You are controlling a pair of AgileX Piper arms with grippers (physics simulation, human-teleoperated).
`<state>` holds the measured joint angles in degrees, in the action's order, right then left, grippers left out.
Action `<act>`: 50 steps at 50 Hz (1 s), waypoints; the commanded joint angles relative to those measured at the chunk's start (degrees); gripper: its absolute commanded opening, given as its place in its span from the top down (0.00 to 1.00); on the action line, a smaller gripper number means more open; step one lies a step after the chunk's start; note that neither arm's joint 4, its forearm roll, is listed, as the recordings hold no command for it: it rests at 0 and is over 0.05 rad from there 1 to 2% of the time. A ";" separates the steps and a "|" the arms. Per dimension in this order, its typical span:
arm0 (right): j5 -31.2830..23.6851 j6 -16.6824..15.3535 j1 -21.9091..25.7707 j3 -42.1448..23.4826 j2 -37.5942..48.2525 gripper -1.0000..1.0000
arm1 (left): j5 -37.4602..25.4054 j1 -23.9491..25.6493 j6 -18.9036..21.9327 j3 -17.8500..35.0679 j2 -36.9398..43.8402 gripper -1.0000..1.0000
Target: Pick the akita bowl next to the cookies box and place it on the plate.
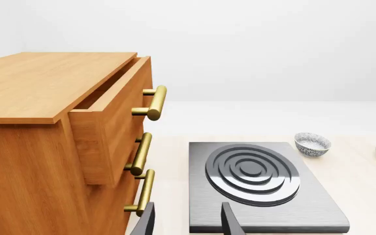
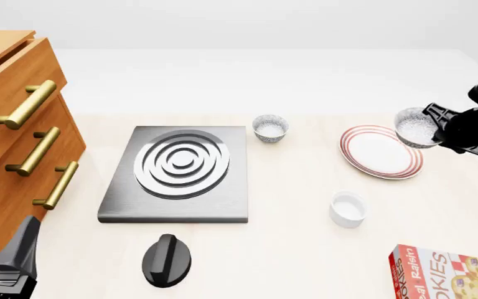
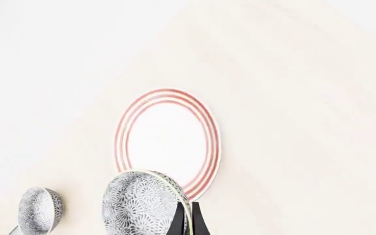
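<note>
My right gripper (image 2: 435,129) is shut on the rim of the akita bowl (image 2: 415,127), holding it in the air over the right edge of the plate (image 2: 380,151). In the right wrist view the akita bowl (image 3: 142,205) hangs tilted on the fingers (image 3: 186,219), with the red-ringed plate (image 3: 167,139) below it. The cookies box (image 2: 453,275) lies at the front right corner. My left gripper (image 1: 188,223) stands open and empty at the front left, near the drawer cabinet (image 2: 7,131).
A second speckled bowl (image 2: 270,128) sits to the right of the stove burner plate (image 2: 179,171), by its back corner. A plain white cup (image 2: 348,208) stands in front of the plate, a black knob (image 2: 166,260) at the front. The cabinet's top drawer (image 1: 113,115) is ajar.
</note>
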<state>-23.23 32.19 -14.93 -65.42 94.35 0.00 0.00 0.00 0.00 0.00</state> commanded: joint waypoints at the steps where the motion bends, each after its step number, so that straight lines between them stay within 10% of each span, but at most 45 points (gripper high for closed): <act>1: 7.25 9.52 2.85 5.37 0.15 1.00 | 0.00 0.00 0.00 0.00 0.00 0.00; 19: 14.52 16.42 4.75 7.67 2.98 1.00 | 0.00 0.00 0.00 0.00 0.00 0.00; 50: 13.98 15.43 4.76 0.53 11.23 1.00 | 0.00 0.00 0.00 0.00 0.00 0.00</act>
<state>-9.40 47.64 -10.48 -62.85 103.54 0.00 0.00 0.00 0.00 0.00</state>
